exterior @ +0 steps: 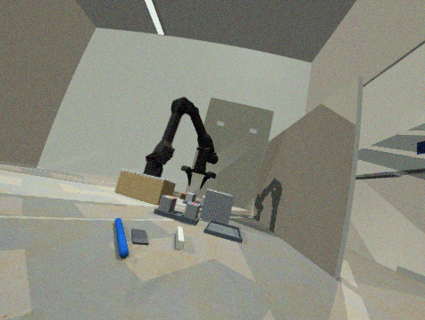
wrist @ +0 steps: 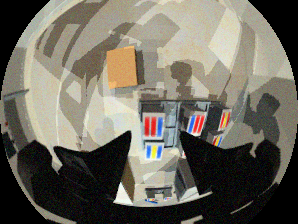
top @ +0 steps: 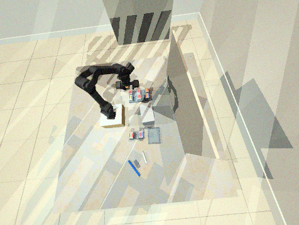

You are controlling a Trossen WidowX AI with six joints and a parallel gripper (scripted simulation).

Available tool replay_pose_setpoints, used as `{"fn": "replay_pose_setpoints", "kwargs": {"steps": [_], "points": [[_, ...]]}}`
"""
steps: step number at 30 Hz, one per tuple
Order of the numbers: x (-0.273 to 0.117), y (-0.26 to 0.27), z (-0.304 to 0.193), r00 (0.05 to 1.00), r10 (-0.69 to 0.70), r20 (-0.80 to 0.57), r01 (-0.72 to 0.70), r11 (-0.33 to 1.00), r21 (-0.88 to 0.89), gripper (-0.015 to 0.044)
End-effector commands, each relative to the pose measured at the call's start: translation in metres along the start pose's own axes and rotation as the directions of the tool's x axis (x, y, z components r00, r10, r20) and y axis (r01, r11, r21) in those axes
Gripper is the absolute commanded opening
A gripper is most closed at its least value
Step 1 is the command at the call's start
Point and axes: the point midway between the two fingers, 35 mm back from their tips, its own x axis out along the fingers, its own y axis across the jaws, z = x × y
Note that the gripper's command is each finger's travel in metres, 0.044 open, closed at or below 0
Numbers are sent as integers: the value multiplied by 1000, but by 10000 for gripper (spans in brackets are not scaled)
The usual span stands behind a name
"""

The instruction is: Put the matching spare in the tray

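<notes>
My gripper (top: pixel 127 86) (exterior: pixel 195 186) (wrist: pixel 156 133) is open and empty, pointing down above the left end of the spares rack (wrist: pixel 170 119). In the wrist view a spare with red, red and blue stripes (wrist: pixel 153 126) shows between the fingertips, below them. A spare with blue and yellow stripes (wrist: pixel 154 150) sits nearer. Another striped spare (wrist: pixel 196 123) is to the right, with more beyond it. Two grey striped units (top: pixel 131 135) (exterior: pixel 192 210) stand on a dark base (exterior: pixel 178 215) beside the tray (top: pixel 154 136) (exterior: pixel 223 231), which is empty. No printed code is readable.
A grey block (top: pixel 147 114) (exterior: pixel 217 206) stands between rack and tray. A white-topped box (top: pixel 117 120) (exterior: pixel 145 187) is by the arm's base. An orange block (wrist: pixel 122 67) lies beyond the rack. A blue rod (top: pixel 134 168) (exterior: pixel 120 238) and a white bar (top: pixel 144 158) (exterior: pixel 179 238) lie in front.
</notes>
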Motion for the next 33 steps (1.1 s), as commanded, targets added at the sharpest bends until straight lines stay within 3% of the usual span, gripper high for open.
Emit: {"fn": "replay_pose_setpoints", "kwargs": {"steps": [1,33], "points": [[10,1,-1,1000,5,-6,-5,1000,-1,300],[63,2,-5,1000,6,-7,-6,1000,-1,300]]}}
